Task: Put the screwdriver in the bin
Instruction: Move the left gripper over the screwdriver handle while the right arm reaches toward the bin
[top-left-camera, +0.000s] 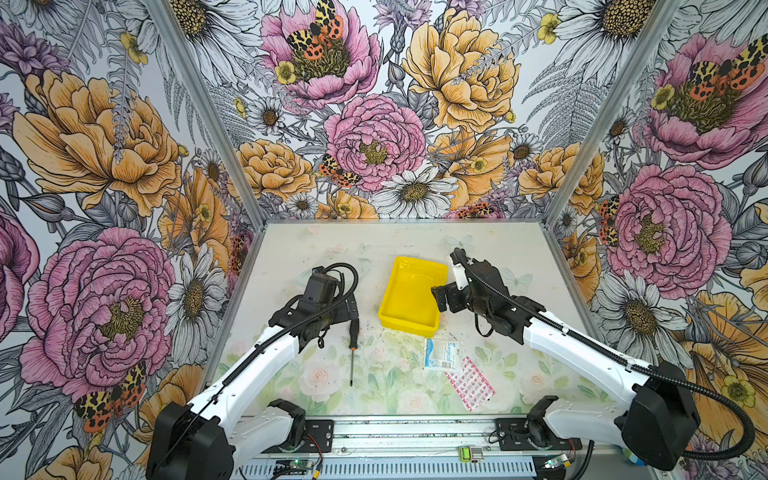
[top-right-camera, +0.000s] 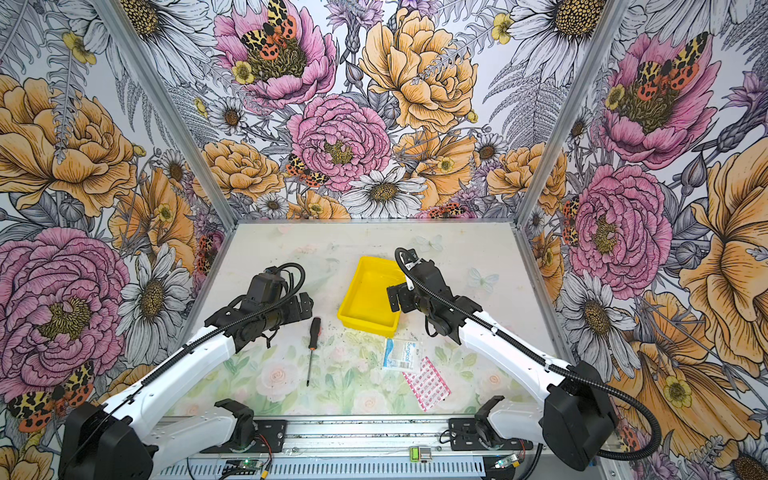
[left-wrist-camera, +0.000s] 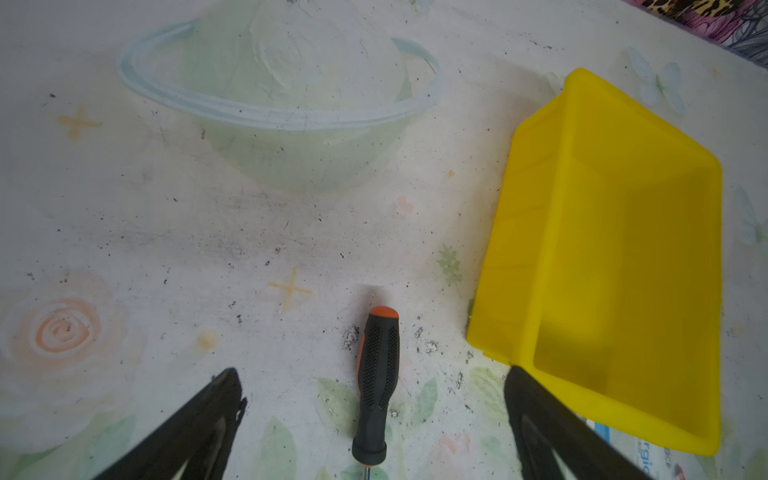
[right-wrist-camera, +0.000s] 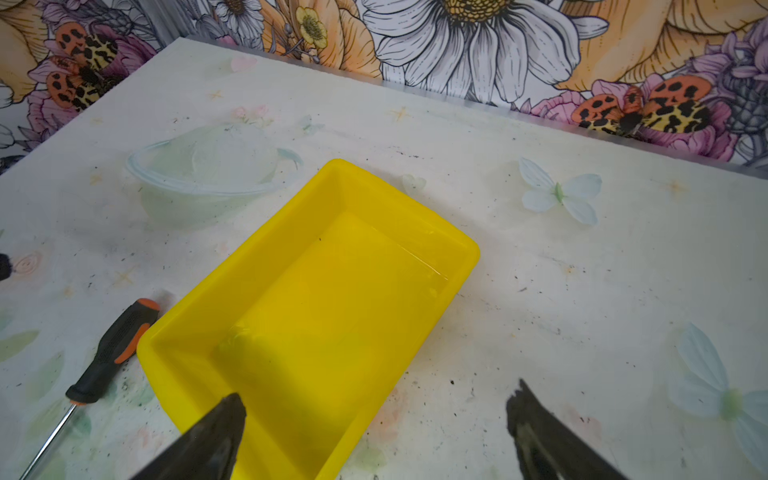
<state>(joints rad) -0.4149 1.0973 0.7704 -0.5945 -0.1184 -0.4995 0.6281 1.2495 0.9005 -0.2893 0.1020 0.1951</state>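
Item 1. Left gripper (left-wrist-camera: 374, 376): it is hovering low over the table (top-left-camera: 374, 245), left of centre, with its black fingers (left-wrist-camera: 199, 428) spread wide and gripping nothing. In the left wrist view the two fingers are flanking the screwdriver's handle, clear of it on both sides.

Item 2. Screwdriver (top-left-camera: 353, 349): it is lying flat on the table in both top views (top-right-camera: 312, 349), just left of the bin and outside it. Its black handle, with orange cap and band, is pointing far and its thin shaft is pointing near. The handle's far end is sitting near the bin's near left corner without touching it.

Item 3. Bin (top-left-camera: 409, 328): the yellow tray is standing upright near the table's centre, slightly skewed, its long side running near to far. Nothing is lying inside it in the right wrist view (right-wrist-camera: 332, 291).

Item 4. White and blue sachet (top-left-camera: 442, 353): it is lying flat just near of the bin's near wall.

Item 5. Pink-patterned strip (top-left-camera: 469, 382): it is lying flat, nearer and slightly right of the sachet, overlapping its corner.

Item 6. Right gripper (right-wrist-camera: 376, 397): it is hanging over the bin's right rim with its fingers parted wide and carrying nothing. One finger is showing over the bin, the other over bare table to the right.
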